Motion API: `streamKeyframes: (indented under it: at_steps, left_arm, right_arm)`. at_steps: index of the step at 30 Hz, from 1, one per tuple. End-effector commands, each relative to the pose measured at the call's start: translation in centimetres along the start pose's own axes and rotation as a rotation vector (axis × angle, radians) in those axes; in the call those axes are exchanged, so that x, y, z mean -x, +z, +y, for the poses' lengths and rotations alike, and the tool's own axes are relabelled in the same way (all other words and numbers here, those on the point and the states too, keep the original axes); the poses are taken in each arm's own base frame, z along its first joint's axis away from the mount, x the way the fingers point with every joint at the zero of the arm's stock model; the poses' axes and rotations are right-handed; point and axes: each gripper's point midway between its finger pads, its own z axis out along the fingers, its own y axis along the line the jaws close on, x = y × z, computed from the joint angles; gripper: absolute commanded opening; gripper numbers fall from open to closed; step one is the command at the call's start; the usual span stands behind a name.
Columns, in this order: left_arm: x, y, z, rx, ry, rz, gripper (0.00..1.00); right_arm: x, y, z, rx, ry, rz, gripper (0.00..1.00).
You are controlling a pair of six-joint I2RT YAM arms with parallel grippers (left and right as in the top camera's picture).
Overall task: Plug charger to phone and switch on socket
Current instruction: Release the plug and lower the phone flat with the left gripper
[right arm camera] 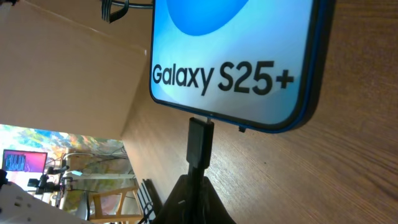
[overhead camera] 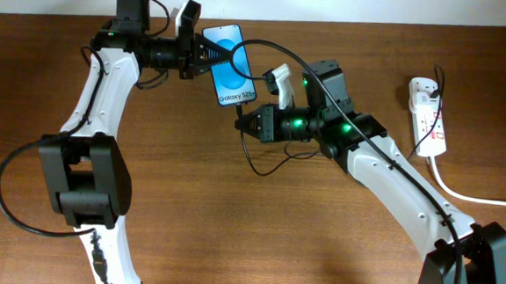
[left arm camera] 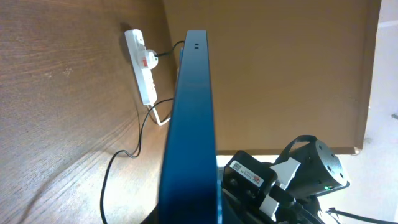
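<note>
The phone (overhead camera: pixel 229 64), blue screen with a white "Galaxy S25+" strip, is held tilted above the table by my left gripper (overhead camera: pixel 198 58), which is shut on its upper end. In the left wrist view I see the phone edge-on (left arm camera: pixel 189 124). My right gripper (overhead camera: pixel 245 122) is shut on the charger plug (right arm camera: pixel 200 142), whose tip touches the phone's bottom edge (right arm camera: pixel 249 74) at its port. The thin black charger cable (overhead camera: pixel 326 98) runs from the plug towards the socket (overhead camera: pixel 427 115), a white power strip at the right, also in the left wrist view (left arm camera: pixel 142 65).
The socket's thick white cord (overhead camera: pixel 470 195) trails off to the right edge. The wooden table (overhead camera: pixel 195 218) spreads below both arms. A slack loop of thin black cable (overhead camera: pixel 273 165) lies under the right gripper.
</note>
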Motion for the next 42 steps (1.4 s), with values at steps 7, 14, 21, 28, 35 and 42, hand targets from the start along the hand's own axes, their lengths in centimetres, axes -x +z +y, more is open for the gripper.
streamKeyframes:
  at_steps: [7, 14, 21, 28, 35, 42]
  left_arm:
    - [-1.1, 1.7, -1.5, -0.032, 0.024, 0.047, 0.00]
    - [-1.4, 1.7, 1.4, 0.102, 0.037, 0.028, 0.00]
    - [-3.4, 1.6, 9.5, 0.377, -0.061, 0.079, 0.00]
    - [-5.8, 1.5, 17.1, 0.512, -0.163, 0.160, 0.00]
    - [-5.7, 1.1, 21.4, 0.618, -0.147, 0.163, 0.00]
    - [-5.9, 0.2, 22.9, 0.720, -0.140, 0.170, 0.13]
  right_arm:
    - [1.2, -0.9, -1.6, -0.046, 0.011, -0.041, 0.16]
    - [1.2, -5.5, -4.7, -0.143, 0.056, -0.058, 0.30]
    - [1.7, -10.8, -9.6, -0.364, 0.125, -0.135, 0.40]
    - [1.6, -11.0, -10.1, -0.396, 0.130, -0.134, 0.40]
    - [1.5, -11.0, -10.1, -0.397, 0.131, -0.134, 0.40]
    - [1.5, -11.0, -10.1, -0.398, 0.118, -0.128, 0.40]
